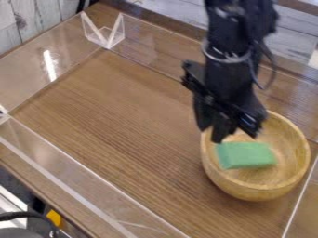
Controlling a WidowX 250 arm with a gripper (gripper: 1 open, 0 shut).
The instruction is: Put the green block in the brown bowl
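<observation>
The green block (246, 155) lies tilted inside the brown bowl (291, 139) at the right of the table, its broad face up. My gripper (231, 136) hangs straight down over the bowl's left half, with its dark fingertips just above the block's far-left corner. From this view I cannot make out whether the fingers still touch the block or how wide they stand.
A clear plastic wall (74, 153) runs along the table's front and left sides. A folded clear stand (102, 30) sits at the back left. Bare wood-grain tabletop (112, 102) spreads left of the bowl.
</observation>
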